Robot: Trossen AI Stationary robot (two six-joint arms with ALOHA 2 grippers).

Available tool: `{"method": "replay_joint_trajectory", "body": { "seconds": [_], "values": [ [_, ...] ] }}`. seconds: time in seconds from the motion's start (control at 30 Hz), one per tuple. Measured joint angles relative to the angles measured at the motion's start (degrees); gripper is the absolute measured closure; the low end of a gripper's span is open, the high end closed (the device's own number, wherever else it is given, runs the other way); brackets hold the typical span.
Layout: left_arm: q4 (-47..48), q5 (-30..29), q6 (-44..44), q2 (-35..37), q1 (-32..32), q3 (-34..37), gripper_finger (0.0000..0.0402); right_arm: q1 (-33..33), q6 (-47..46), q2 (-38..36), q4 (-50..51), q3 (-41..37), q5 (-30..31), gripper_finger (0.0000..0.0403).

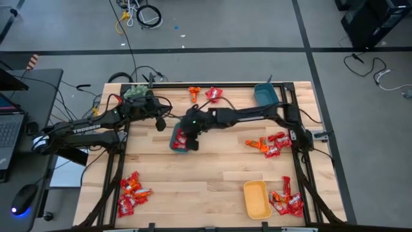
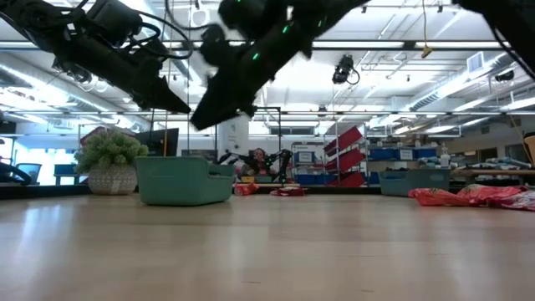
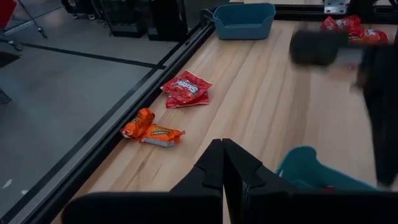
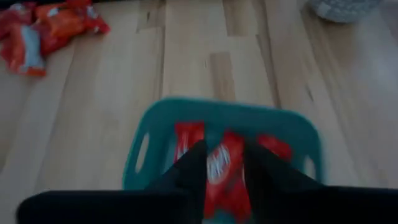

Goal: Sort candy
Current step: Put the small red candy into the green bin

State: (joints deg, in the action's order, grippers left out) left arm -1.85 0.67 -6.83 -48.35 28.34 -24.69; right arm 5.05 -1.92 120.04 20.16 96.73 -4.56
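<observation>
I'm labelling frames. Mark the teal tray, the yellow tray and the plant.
teal tray (image 4: 149, 130): right wrist view, its near-left rim.
yellow tray (image 1: 257, 200): high view, its bare inside.
plant (image 2: 109, 150): low view, its green tuft.

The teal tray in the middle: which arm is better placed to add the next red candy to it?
Probably the right: its hand hovers over the teal tray, open above red candy inside. The left hand is shut beside it.

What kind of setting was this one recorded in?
Probably a robotics lab or workshop in a large open hall: strip-lit industrial ceiling, storage shelving with bins behind the table, and a laptop desk with cables on the floor.
</observation>
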Motion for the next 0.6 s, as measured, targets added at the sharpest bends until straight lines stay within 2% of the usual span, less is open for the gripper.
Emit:
{"method": "replay_joint_trajectory", "body": {
  "seconds": [0.1,0.17,0.3,0.6],
  "values": [
    [0.2,0.0,0.0,0.0,0.0,0.0,0.0401,-0.3,1.7,-5.1,10.1,0.0,0.8,0.0286],
    [0.4,0.0,-0.2,0.0,0.0,0.0,0.0401,-0.8,1.9,-7.6,18.8,0.1,4.1,0.0274],
    [0.5,-0.1,-0.3,0.0,0.0,0.0,0.0401,-1.4,-0.9,-11.4,32.0,-5.0,8.6,0.0261],
    [0.5,-0.2,-0.3,0.0,0.0,0.0,0.0401,-2.0,-11.3,-25.9,34.8,-27.9,8.0,0.0252]
  ]
}}
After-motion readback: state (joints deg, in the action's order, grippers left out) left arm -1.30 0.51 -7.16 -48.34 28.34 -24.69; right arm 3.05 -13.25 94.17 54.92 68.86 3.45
